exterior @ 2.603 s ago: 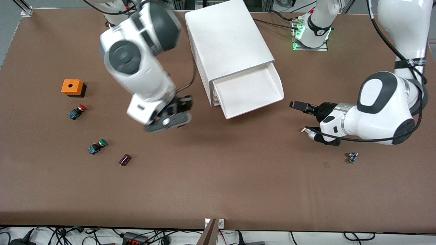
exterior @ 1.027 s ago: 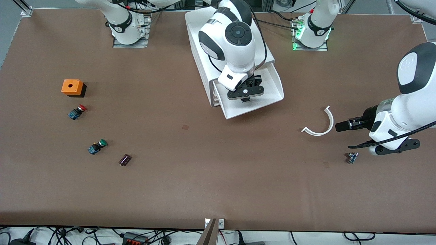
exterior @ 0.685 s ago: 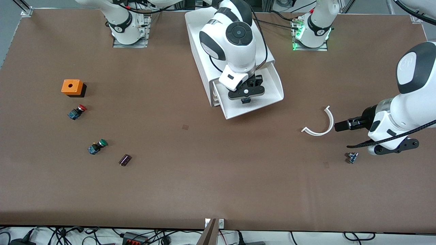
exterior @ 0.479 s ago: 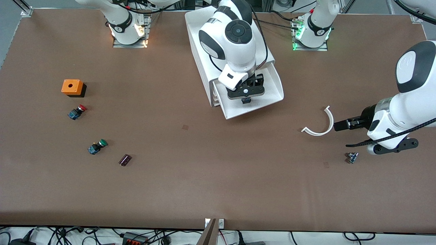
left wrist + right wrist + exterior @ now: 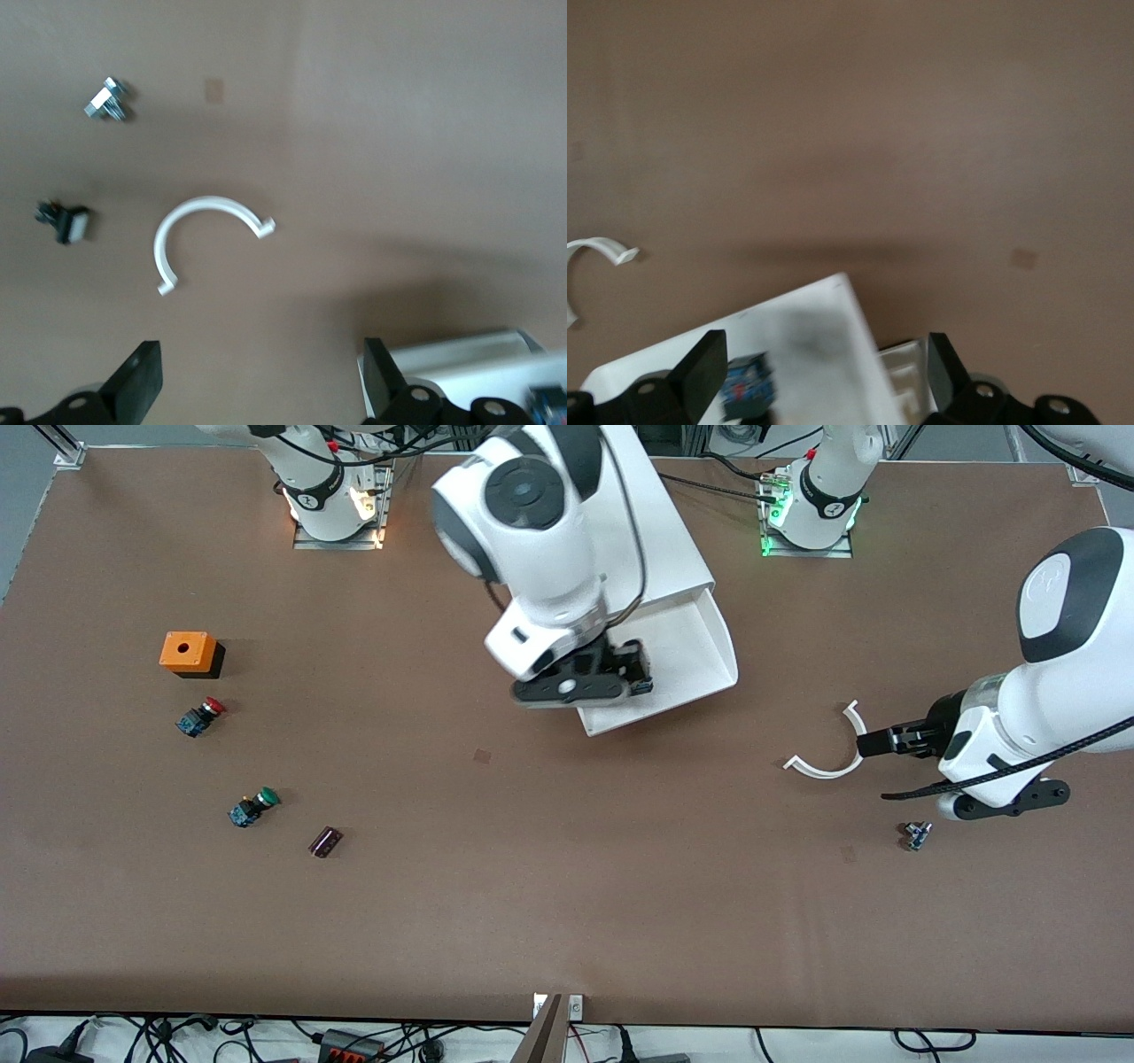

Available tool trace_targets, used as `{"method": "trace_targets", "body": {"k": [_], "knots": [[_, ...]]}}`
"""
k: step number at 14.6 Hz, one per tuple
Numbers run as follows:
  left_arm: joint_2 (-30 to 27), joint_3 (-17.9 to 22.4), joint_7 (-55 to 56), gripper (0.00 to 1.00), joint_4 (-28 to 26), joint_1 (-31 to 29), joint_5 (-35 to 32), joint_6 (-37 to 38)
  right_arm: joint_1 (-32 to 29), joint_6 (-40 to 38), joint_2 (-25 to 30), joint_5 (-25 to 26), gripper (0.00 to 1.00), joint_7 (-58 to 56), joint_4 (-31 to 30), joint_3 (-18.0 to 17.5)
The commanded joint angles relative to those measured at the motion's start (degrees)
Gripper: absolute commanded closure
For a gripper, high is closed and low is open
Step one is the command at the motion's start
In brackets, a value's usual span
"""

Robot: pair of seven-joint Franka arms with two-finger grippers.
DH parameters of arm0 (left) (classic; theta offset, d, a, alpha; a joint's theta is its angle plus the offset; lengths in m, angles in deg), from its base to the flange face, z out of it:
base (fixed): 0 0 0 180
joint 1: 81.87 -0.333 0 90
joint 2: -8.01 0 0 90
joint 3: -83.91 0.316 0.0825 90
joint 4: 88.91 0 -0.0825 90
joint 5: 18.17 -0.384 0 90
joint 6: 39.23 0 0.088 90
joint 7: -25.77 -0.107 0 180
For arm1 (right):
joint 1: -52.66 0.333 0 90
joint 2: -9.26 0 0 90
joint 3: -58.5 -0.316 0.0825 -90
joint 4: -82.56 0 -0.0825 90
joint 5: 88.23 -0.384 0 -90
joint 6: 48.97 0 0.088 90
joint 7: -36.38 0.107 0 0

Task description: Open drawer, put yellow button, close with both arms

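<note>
The white cabinet (image 5: 656,531) has its top drawer (image 5: 700,646) pulled open. The yellow button lies in the drawer; only its blue body shows, in the right wrist view (image 5: 749,385) and in the front view (image 5: 641,685). Its cap is hidden. My right gripper (image 5: 594,677) is open and empty, over the drawer's front corner toward the right arm's end; the right wrist view (image 5: 824,354) shows the jaws wide apart. My left gripper (image 5: 873,741) is open and empty, high over the table beside a white curved piece; it also shows in the left wrist view (image 5: 257,363).
The white curved piece (image 5: 828,760) and a small metal part (image 5: 917,834) lie toward the left arm's end. An orange box (image 5: 188,653), a red-capped button (image 5: 201,716), a green-capped button (image 5: 252,806) and a small dark part (image 5: 325,841) lie toward the right arm's end.
My right gripper carried the button over the open drawer, let it go there, then moved toward the right arm's end. My left gripper drew back, then edged toward the curved piece.
</note>
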Motion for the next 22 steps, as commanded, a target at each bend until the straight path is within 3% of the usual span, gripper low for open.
{"method": "trace_targets", "body": {"k": [1, 4, 7, 12, 17, 20, 22], "knots": [[-0.7, -0.8, 1.2, 0.0, -3.4, -0.1, 2.8, 2.8, -1.9, -2.7, 0.5, 4.5, 0.0, -6.6, -1.1, 1.8], [-0.7, -3.4, 1.4, 0.0, -7.7, 0.7, 2.8, -1.1, -9.2, -9.1, 1.9, 5.1, 0.0, -15.9, -2.7, 3.0], [-1.0, -3.6, 4.5, 0.0, -15.8, 4.0, 2.8, -12.4, -18.7, -11.8, 4.2, 4.5, 0.0, -28.0, -4.9, 2.7], [-0.7, -3.5, 18.0, 0.0, -23.2, 13.3, 2.1, -29.1, -28.9, -10.0, 13.7, 1.4, 0.0, -33.5, -18.5, 2.8], [-0.7, -3.6, 23.4, 0.0, -25.9, 18.4, 2.1, -33.7, -35.4, -10.5, 15.1, 1.5, 0.0, -36.6, -18.7, 3.0], [-1.3, -3.7, 25.3, 0.0, -27.4, 20.0, 2.1, -33.5, -36.1, -10.5, 15.7, 1.8, 0.0, -38.1, -18.7, 3.1], [-1.4, -5.9, 25.7, 0.0, -28.2, 19.3, 2.1, -33.2, -37.7, -10.5, 17.0, 1.9, 0.0, -38.2, -18.7, 3.3]]}}
